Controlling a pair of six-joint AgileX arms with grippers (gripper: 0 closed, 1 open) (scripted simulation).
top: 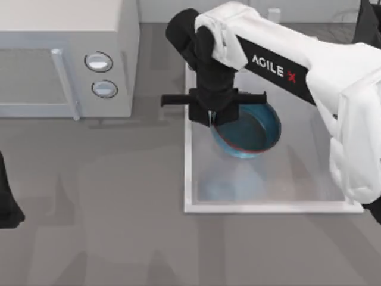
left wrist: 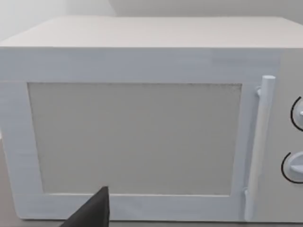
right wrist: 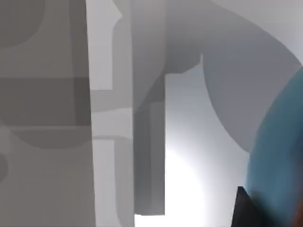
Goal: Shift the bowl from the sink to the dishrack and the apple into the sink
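The blue bowl (top: 253, 128) with its reddish-brown rim is held up, tilted, above the far part of the white sink (top: 268, 207). My right gripper (top: 211, 116) reaches in from the right and grips the bowl by its left rim. In the right wrist view the bowl's blue wall (right wrist: 279, 156) rises at the edge, with the sink's white floor (right wrist: 189, 179) beside it. My left arm (top: 6, 208) is parked at the table's left edge. The apple and the dishrack are out of view.
A white microwave (top: 65, 59) with two round knobs stands at the back left, and its door (left wrist: 137, 137) faces the left wrist camera. A white faucet post (top: 274, 15) rises behind the sink. A black object (top: 369, 21) stands at the back right corner.
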